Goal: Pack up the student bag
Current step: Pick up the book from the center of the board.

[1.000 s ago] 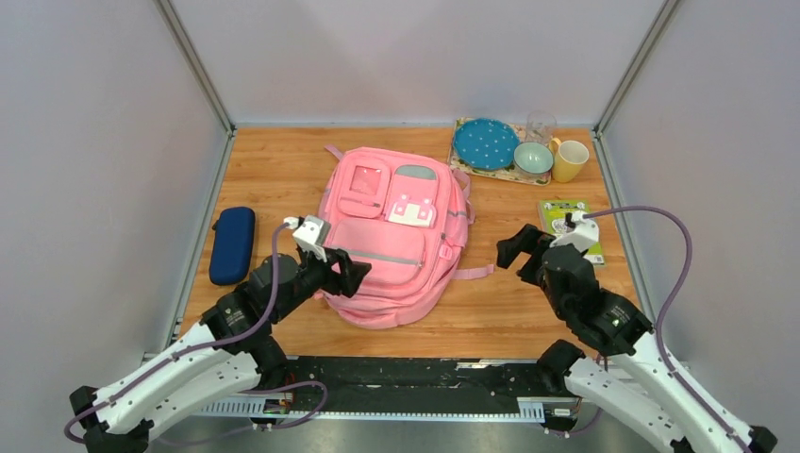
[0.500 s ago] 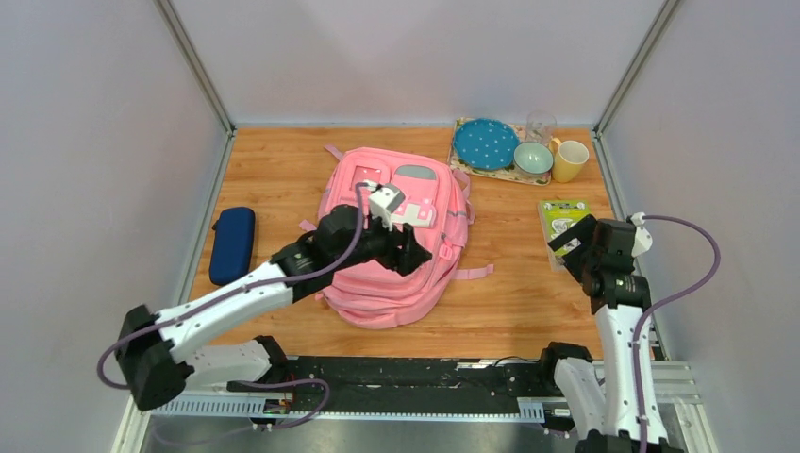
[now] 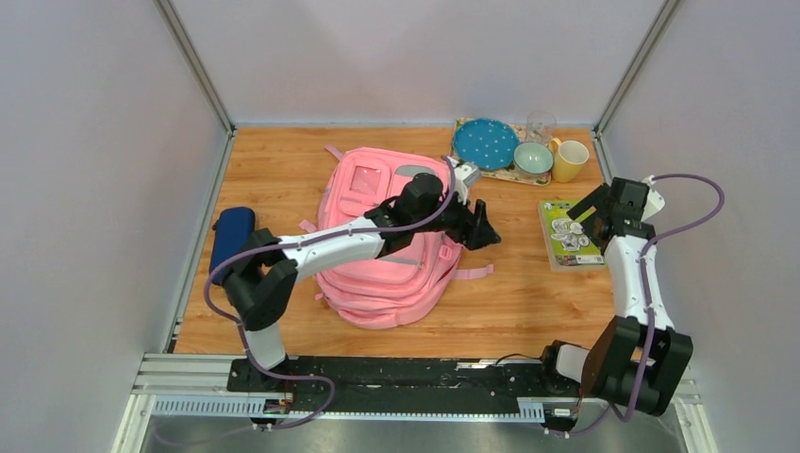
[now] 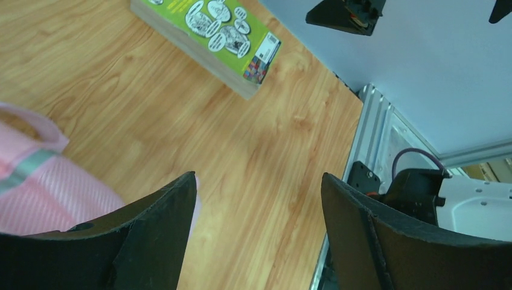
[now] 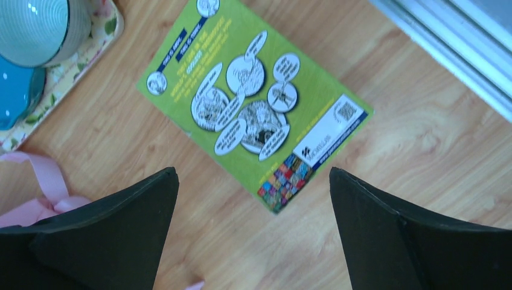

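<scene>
The pink student bag (image 3: 377, 255) lies flat mid-table, front pockets up. My left arm reaches across it, and its gripper (image 3: 483, 230) hangs open just past the bag's right edge, over bare wood. In the left wrist view that gripper (image 4: 259, 176) is empty, with the bag's pink side (image 4: 42, 193) at the lower left. A green book (image 3: 569, 233) lies flat to the right of the bag. My right gripper (image 3: 589, 208) hovers open above the book's right side. The right wrist view shows this gripper (image 5: 253, 170) empty above the book (image 5: 253, 115).
A navy blue zip case (image 3: 231, 243) lies left of the bag. At the back right, a floral tray (image 3: 462, 162) holds a blue plate (image 3: 485, 143) and a bowl (image 3: 533, 158), with a yellow mug (image 3: 570, 160) and a glass (image 3: 541, 125) beside them. A pink strap (image 3: 472, 273) trails from the bag's right side.
My left arm has swung from the bag's near left corner across it to its right edge. The right arm has drawn back to the right, over the green book.
</scene>
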`<action>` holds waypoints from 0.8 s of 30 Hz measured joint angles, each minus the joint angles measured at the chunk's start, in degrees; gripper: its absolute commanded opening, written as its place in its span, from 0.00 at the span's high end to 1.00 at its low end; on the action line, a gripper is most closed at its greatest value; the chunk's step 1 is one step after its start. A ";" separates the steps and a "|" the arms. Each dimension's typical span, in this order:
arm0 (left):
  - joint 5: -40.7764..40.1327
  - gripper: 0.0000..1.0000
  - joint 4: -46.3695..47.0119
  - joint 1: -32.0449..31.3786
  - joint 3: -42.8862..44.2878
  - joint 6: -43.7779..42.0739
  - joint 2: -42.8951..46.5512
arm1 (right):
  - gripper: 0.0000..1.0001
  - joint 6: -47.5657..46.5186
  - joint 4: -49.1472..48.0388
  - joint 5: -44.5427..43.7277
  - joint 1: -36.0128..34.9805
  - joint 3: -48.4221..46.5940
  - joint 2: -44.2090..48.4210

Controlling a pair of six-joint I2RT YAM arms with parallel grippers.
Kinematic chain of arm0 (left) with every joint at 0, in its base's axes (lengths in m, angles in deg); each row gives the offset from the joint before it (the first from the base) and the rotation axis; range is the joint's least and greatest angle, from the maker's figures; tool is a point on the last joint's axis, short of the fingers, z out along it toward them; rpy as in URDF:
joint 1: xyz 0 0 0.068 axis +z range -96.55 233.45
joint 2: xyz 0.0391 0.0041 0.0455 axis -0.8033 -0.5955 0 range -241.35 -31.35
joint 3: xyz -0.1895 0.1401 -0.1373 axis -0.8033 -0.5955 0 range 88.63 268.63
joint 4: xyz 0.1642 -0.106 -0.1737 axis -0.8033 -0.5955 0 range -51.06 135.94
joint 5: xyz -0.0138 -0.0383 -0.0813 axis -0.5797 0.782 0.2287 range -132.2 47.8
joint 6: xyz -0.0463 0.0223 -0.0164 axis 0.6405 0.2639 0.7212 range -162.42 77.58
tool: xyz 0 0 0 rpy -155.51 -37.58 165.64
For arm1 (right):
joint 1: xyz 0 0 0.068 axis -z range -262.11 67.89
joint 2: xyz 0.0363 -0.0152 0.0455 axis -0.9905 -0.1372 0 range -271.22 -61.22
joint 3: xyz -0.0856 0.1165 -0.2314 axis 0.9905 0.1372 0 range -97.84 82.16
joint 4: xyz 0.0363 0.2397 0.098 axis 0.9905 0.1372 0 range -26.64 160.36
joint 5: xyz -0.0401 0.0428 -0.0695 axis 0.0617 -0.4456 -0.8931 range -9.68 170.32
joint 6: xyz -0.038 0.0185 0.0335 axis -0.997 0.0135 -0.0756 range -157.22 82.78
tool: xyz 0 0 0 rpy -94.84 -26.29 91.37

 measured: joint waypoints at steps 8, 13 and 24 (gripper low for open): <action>4.02 0.17 5.33 -0.24 10.43 1.05 -15.08 | 0.01 -6.10 -7.76 0.61 6.86 -4.90 -14.12; 5.03 0.17 9.03 -0.42 13.14 1.77 -22.27 | 0.01 -9.25 -10.38 6.84 10.84 -7.34 -24.48; 6.75 0.15 14.67 -0.63 17.73 5.29 -32.72 | 0.04 -11.67 -13.46 16.57 11.39 -7.45 -29.38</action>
